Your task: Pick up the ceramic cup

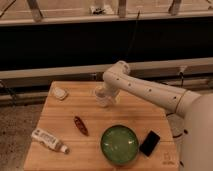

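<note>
- gripper [105,94] spread wide open, down over ceramic cup [102,102] just behind green bowl [120,145] (cup sits on wooden table [60,120])
- cup largely hidden by gripper; touching or not, can't tell

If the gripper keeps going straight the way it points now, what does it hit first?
Most likely the ceramic cup: the gripper hangs right over it, pointing down at the wooden table. Depth is unclear, so it may already be level with the cup's rim.
</note>
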Robot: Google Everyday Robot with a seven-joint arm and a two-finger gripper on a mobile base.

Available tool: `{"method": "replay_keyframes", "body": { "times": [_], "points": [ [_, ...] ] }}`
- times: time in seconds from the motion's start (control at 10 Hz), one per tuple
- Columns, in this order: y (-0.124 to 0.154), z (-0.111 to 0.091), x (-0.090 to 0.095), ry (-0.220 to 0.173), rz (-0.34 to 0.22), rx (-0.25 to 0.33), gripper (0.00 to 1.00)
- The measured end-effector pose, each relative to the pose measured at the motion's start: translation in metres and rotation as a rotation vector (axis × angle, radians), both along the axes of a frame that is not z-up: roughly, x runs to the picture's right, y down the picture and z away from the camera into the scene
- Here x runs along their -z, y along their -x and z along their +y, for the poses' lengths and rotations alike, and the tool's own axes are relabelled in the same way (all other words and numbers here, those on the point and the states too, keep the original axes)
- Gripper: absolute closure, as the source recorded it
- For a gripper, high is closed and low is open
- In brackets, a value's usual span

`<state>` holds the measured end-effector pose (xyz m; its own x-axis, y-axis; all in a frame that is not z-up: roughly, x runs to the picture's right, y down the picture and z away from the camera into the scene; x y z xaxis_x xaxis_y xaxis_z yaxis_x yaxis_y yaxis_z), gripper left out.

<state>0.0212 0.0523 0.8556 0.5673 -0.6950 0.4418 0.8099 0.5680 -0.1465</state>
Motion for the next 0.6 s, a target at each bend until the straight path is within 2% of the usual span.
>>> {"method": "replay_keyframes", "body": {
  "times": [0.3, 0.4, 0.6],
  "points": [
    [-0.0003, -0.0003, -0.0027, 0.009, -0.002, 0.011, 0.2],
    [-0.0005, 0.0004, -0.0038, 0.012, -0.003, 0.013, 0.23],
    [-0.0009, 0.0011, -0.0057, 0.016, -0.004, 0.018, 0.2]
  ]
}}
